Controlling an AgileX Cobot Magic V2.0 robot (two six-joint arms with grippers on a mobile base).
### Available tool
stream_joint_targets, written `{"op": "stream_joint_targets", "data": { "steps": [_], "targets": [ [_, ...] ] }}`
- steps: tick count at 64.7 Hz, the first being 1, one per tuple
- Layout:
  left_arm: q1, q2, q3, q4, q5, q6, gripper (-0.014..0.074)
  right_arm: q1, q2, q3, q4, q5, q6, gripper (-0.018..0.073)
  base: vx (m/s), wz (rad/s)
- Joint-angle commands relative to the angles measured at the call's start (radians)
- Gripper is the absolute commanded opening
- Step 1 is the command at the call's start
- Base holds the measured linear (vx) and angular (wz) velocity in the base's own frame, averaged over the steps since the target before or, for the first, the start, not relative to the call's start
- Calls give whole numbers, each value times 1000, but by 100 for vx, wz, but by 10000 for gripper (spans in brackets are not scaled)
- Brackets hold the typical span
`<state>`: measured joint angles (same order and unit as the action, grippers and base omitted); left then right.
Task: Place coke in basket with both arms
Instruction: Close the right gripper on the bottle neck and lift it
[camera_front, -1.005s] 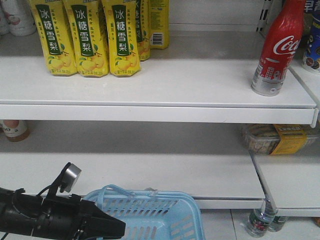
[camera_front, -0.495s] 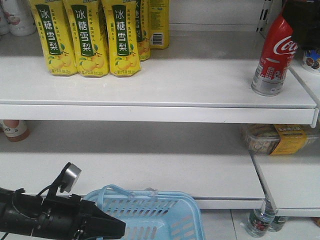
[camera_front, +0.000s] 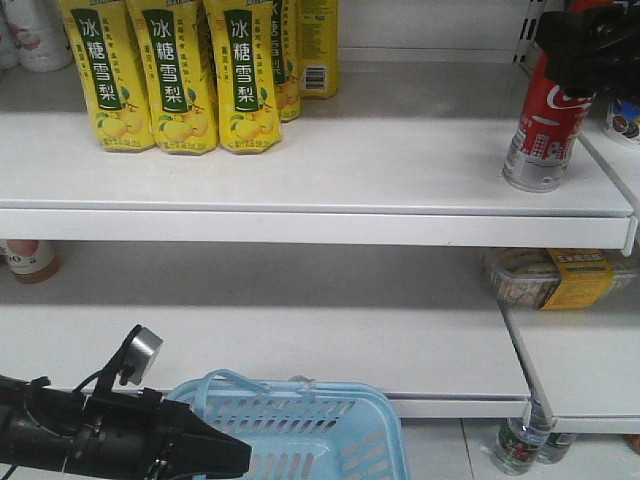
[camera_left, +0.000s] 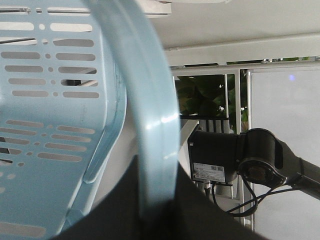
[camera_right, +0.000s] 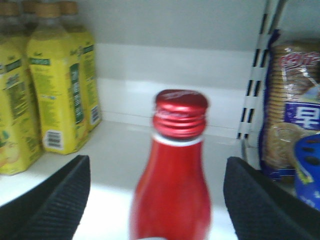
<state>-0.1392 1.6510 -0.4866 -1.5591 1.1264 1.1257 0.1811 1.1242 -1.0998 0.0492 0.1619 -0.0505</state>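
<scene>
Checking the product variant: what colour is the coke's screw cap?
Red, like the body. The cap of the coke shows best in the right wrist view.

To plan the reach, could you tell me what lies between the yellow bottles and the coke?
Nothing but bare white shelf, as the front view shows.

I am seeing the coke (camera_right: 172, 170) shining like smooth red painted metal, ridged at the top. The basket (camera_left: 50, 125) is looking like glossy light blue plastic. The right gripper (camera_right: 156, 165) is showing black, rough, bumpy pads (camera_right: 55, 200) on its jaws. The white surface (camera_front: 350, 170) is looking smooth and slightly shiny.
</scene>
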Motion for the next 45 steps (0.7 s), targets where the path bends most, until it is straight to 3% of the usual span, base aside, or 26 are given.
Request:
{"op": "stream_joint_targets", "data": {
  "steps": [1,26,35,45],
  "targets": [
    [-2,-37,-16,-56,106,9,-6,-21,-9,-39,5,-103,5,542,0,0],
    [-2,-37,-16,-56,106,9,-6,-21,41,-39,0,-181,4,506,0,0],
    [-2,-37,-16,-56,106,9,-6,-21,41,-39,0,-205,4,363,0,0],
    [-2,-37,-16,-56,106,9,-6,-19,37,-39,0,-175,4,130,0,0]
  ]
}}
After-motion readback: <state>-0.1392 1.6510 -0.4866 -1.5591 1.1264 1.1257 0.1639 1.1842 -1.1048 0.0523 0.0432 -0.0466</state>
